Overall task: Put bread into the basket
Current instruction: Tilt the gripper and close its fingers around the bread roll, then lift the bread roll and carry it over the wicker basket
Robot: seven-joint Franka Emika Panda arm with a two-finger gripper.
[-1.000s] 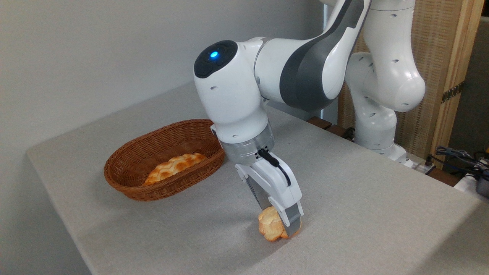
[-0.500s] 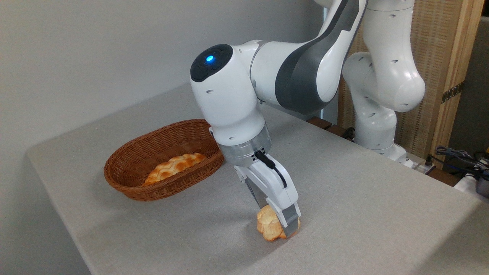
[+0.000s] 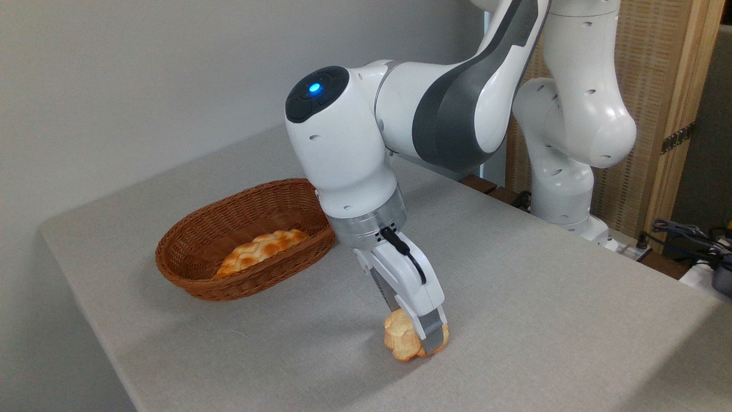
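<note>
Camera view: grasp step in hand. The tool (image 3: pixel 420 337) is down at the worktop (image 3: pixel 543 297), tilted, with its fingers either side of the bread (image 3: pixel 404 342); the near grey finger (image 3: pixel 433 335) is beside the bun's right flank, the far one is hidden behind it. Can't tell whether the tool is clenched on the bread yet, as the far contact can't be seen. The bread sits low on the worktop near the front edge, its underside on the cloth; it's not lifted yet. The basket (image 3: pixel 189 260) is well apart, up and to the left, upright on the worktop, and already holds a longer bumpy loaf (image 3: pixel 260 249) lying along its floor toward the right half. Next move, as a judgement: make sure the fingers are closed on the bun, lift straight up enough to clear the basket's near rim, carry left and back over the basket, come down over the bare left part so the bun doesn't land on the loaf, then release. Risk: the bun is chunky and lobed, so a skewed grip could let it rotate or slip during the lift. Writing: no brand, label or readable text anywhere; only a blue light (image 3: pixel 314 88) on the arm's wrist cap.
</note>
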